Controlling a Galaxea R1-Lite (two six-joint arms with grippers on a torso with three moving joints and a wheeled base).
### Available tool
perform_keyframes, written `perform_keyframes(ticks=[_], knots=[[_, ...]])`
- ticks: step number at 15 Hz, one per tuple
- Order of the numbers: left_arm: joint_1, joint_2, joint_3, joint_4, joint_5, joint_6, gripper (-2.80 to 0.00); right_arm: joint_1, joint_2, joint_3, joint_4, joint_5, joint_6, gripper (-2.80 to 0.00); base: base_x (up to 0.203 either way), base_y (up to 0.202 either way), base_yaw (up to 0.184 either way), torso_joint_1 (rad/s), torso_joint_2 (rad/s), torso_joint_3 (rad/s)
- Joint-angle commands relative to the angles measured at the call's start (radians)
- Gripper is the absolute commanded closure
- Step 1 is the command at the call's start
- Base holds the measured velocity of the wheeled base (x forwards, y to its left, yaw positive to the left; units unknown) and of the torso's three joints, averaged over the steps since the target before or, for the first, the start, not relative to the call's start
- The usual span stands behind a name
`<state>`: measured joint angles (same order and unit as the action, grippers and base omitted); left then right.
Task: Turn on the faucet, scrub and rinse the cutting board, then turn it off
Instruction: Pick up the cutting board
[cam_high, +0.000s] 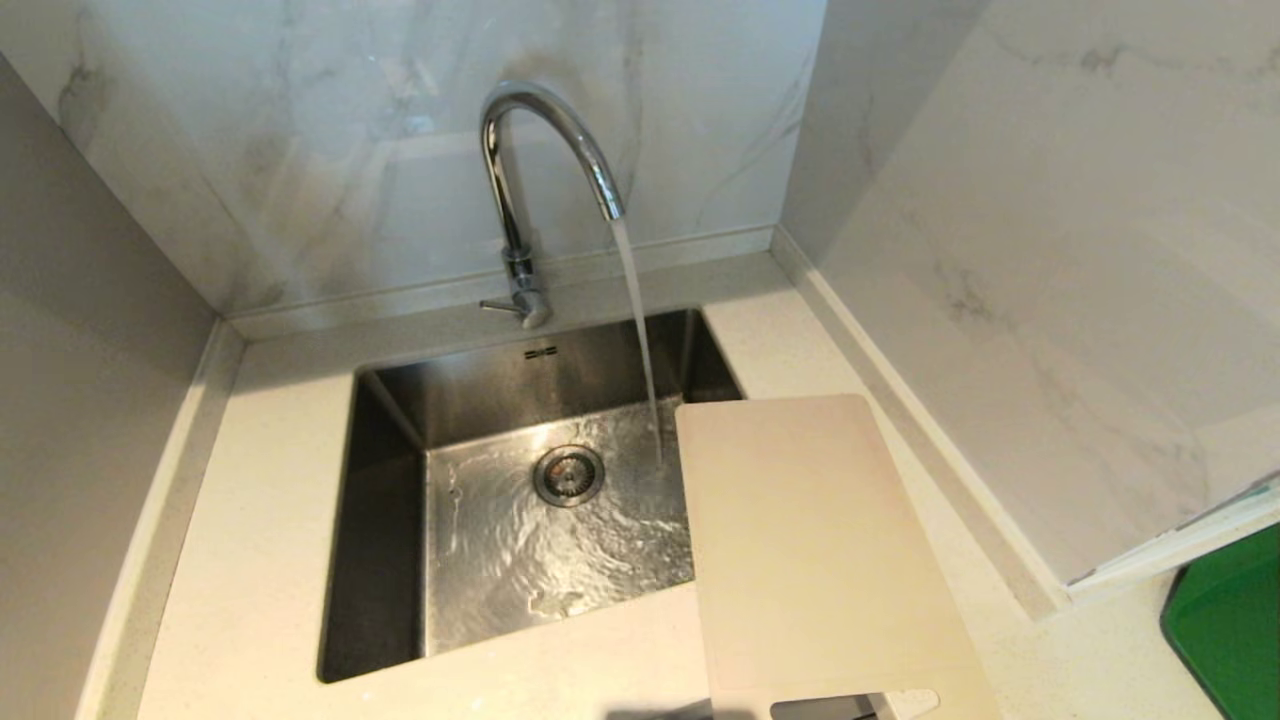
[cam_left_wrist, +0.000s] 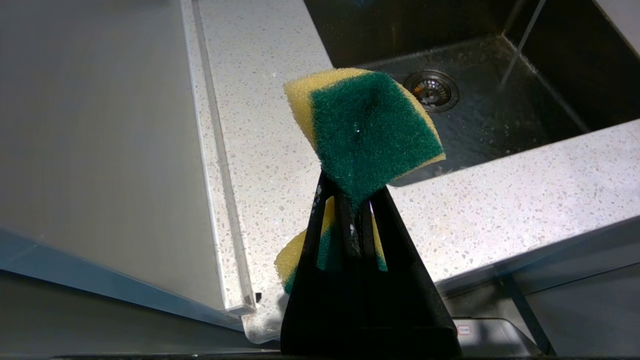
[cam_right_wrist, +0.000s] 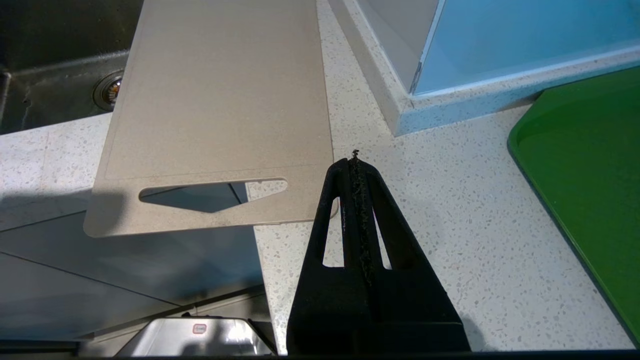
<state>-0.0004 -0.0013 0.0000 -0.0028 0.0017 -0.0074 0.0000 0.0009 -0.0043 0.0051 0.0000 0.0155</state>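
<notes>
Already the water runs: at the upper middle of the head view the faucet (cam_high: 545, 150) pours into the sink (cam_high: 385, 440), so that first step looks done. At the lower left, outside that view, the left gripper (cam_left_wrist: 353, 200) pinches a green and yellow sponge (cam_left_wrist: 367, 130). The cutting board (cam_high: 810, 560) lies at the lower right, across the sink's edge, seemingly dry. The right gripper (cam_right_wrist: 355, 162) is closed on nothing beside it. Scrubbing, rinsing and shutting off remain.

The speckled white countertop (cam_high: 250, 560) carries the cutting board (cam_high: 810, 560), overhanging the sink (cam_high: 380, 520), and a green tray (cam_high: 1230, 630).
</notes>
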Motion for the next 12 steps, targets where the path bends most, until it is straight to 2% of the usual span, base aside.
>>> perform_keyframes(ticks=[1, 12], knots=[[0.001, 0.000, 0.000, 0.000, 0.000, 0.000, 0.00, 0.000, -0.001, 0.001, -0.001, 0.000, 0.000, 0.00, 0.000, 0.000, 0.000, 0.000, 0.00, 0.000], [0.000, 0.000, 0.000, 0.000, 0.000, 0.000, 0.00, 0.000, 0.009, -0.003, 0.003, 0.007, -0.039, 0.00, 0.000, 0.000, 0.000, 0.000, 0.00, 0.000]])
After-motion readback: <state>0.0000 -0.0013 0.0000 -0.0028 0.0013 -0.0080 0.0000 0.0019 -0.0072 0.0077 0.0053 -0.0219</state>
